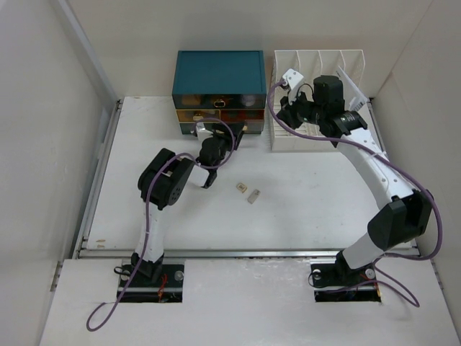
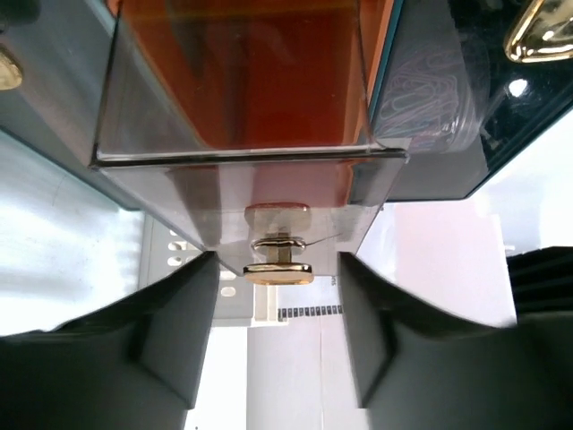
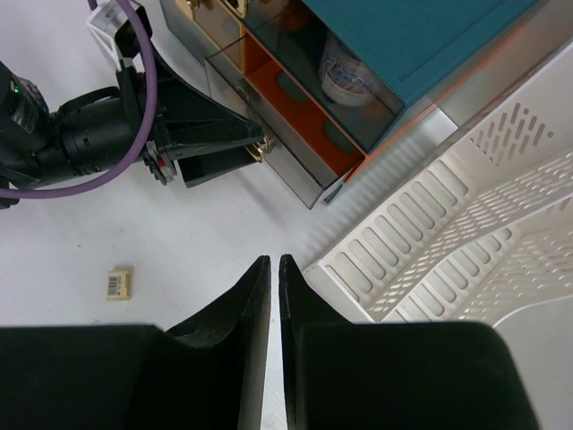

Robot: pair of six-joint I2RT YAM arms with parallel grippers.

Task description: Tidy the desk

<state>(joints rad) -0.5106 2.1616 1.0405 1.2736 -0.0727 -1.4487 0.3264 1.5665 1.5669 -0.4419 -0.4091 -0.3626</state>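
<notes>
Your left arm reaches from the lower left of the overhead view up to the centre, its forearm folded back and its wrist aimed at the teal rectangular drawer box point(image 1: 219, 71) at the top of the frame. In the wrist view the left gripper point(image 2: 277, 287) is spread wide: its black fingers point(image 2: 183, 336) stand on either side of the small gold metal knob point(image 2: 277, 270), with a gap showing on each side, so it has hold of nothing. That knob sits on the smoky transparent drawer with an orange inside point(image 2: 242, 90), which stands out from the box front.

Your right arm rises from the lower right and bends over to the upper right of the overhead view, its wrist above the white slotted plastic file rack point(image 1: 310, 54). The right gripper point(image 3: 274, 264) is all but closed, only a thin slit between the tips, and it is empty.

The large flat white desk point(image 1: 310, 209) fills the middle of the overhead view, with its metal rail point(image 1: 245, 253) along the lower edge. It lies under both pairs of fingers; neither touches it. Two small tan blocks point(image 1: 246, 192) lie on it at centre, near the left gripper and apart from it.
</notes>
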